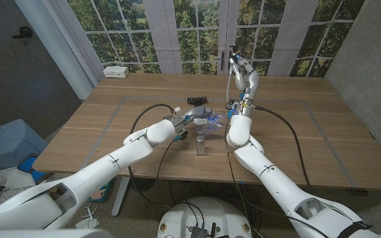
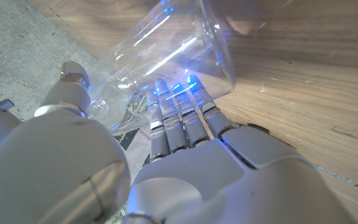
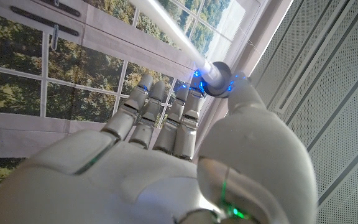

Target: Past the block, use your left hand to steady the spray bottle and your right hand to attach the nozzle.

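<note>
Wood-grain table (image 1: 296, 139): left hand (image 1: 197, 116) grips clear plastic spray bottle (image 1: 211, 119); raised right hand (image 1: 242, 71) pinches tubed nozzle (image 3: 216, 78).

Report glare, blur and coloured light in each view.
Head view: even indoor light, sharp, soft shadows on the table. Left wrist view: blue light glints on the clear spray bottle and the left hand, whose near parts are blurred. Right wrist view: bright printed windows behind the right hand; the fingertips at the nozzle glow blue.
</note>
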Tool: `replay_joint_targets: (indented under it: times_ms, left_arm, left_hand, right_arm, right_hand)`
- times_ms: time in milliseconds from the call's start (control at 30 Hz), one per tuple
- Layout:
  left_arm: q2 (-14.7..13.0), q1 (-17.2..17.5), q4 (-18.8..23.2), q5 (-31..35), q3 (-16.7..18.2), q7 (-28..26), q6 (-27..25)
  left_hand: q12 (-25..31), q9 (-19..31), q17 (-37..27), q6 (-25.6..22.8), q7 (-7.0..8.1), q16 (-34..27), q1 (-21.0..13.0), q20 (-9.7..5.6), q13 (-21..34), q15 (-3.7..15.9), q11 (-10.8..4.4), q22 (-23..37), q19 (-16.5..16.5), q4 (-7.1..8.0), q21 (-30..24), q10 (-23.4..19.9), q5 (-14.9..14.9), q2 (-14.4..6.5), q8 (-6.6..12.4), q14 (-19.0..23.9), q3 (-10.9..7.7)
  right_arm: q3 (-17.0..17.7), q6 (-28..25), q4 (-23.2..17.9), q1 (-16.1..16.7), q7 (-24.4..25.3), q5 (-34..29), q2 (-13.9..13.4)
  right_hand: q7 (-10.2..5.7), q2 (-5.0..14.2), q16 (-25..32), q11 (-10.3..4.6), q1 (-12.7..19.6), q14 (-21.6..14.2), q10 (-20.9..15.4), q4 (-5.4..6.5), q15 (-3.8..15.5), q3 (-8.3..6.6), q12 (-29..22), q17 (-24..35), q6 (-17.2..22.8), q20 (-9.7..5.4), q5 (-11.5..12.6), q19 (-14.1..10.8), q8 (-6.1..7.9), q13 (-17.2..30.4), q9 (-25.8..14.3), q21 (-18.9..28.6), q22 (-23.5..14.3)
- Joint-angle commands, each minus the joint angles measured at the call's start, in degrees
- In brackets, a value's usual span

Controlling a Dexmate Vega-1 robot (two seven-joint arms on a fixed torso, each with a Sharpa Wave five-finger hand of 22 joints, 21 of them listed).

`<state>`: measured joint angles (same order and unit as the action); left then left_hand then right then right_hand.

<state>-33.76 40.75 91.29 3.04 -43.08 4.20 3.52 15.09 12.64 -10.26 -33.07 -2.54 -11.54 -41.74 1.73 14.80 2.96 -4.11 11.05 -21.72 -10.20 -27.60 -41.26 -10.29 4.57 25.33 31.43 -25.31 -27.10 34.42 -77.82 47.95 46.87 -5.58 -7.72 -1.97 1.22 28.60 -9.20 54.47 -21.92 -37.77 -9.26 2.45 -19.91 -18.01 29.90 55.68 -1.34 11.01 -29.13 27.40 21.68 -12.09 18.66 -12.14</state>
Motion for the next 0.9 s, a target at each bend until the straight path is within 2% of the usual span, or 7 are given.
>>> replay_joint_targets:
  times_ms: [33,100,167,533,900]
  left_arm:
    - [0.33,1.22,1.13,-0.57,0.44,-1.57,0.13]
    - [0.64,1.89,1.3,-0.57,0.76,-2.9,0.45]
    - [0.78,2.21,1.46,-0.56,1.0,-3.66,0.19]
    - [1.99,3.87,0.1,-1.89,2.25,-7.13,2.36]
    - [3.76,5.35,-0.9,-3.16,2.62,-9.22,6.17]
  left_hand:
    - [0.1,0.24,-0.16,-11.76,2.44,-0.02,-11.37,0.04,0.17,6.48,-2.97,0.11,-0.01,0.61,-0.3,-3.53,-0.4,-13.12,0.56,0.87,-1.01]
    - [0.42,0.27,-0.34,-12.34,2.19,-0.24,-11.39,0.14,0.29,6.65,-3.01,0.12,-0.23,1.23,-0.45,-4.47,-0.54,-14.94,0.75,1.44,-1.99]
    - [0.53,0.29,-0.36,-12.53,2.31,-0.29,-11.41,0.1,0.38,6.76,-3.25,0.14,-0.37,1.48,-0.56,-4.86,-0.58,-15.66,0.8,1.8,-2.71]
    - [0.55,0.79,-0.47,-12.11,2.78,-0.27,-11.03,0.03,0.6,6.82,-3.21,0.17,-0.62,2.26,-0.79,-5.15,-0.57,-16.16,0.93,2.09,-3.95]
    - [0.6,1.39,-0.43,-12.24,2.63,-0.42,-10.43,-0.47,0.86,7.06,-2.99,0.21,-1.49,2.65,-1.32,-5.6,-0.55,-15.78,1.38,3.21,-5.13]
  right_arm:
    - [0.37,-0.79,-2.03,1.76,-0.97,0.65,0.19]
    - [0.51,-0.63,-2.25,1.94,-0.87,0.49,0.16]
    - [0.67,-0.4,-2.53,2.08,-0.59,0.08,0.17]
    - [1.88,1.47,-3.09,2.34,1.51,-2.19,0.73]
    - [3.18,0.5,-2.08,1.98,3.31,-2.13,1.42]
  right_hand:
    - [-2.64,3.68,-0.09,-0.09,4.45,-0.1,-0.34,0.02,9.11,0.16,0.03,0.09,2.87,0.03,0.37,0.14,0.16,0.3,-0.15,0.27,-0.11]
    - [-2.62,3.67,-0.09,-0.08,4.47,-0.08,-0.33,0.03,9.11,0.21,0.06,0.11,2.79,0.01,0.37,0.16,0.13,0.33,-0.14,0.32,-0.12]
    - [-2.66,3.68,-0.11,-0.02,4.48,-0.07,-0.38,0.02,9.11,0.21,0.05,0.11,2.85,0.05,0.38,0.18,0.15,0.33,-0.14,0.33,-0.12]
    - [-2.63,3.77,-0.14,-0.03,4.5,-0.14,-0.47,0.08,9.11,0.33,0.1,0.16,2.78,0.04,0.42,0.27,0.13,0.43,-0.11,0.51,-0.15]
    - [-2.62,3.89,-0.16,-0.12,4.64,-0.28,-0.54,0.07,9.18,0.36,0.15,0.17,2.69,0.01,0.47,0.37,0.11,0.52,-0.09,0.68,-0.17]
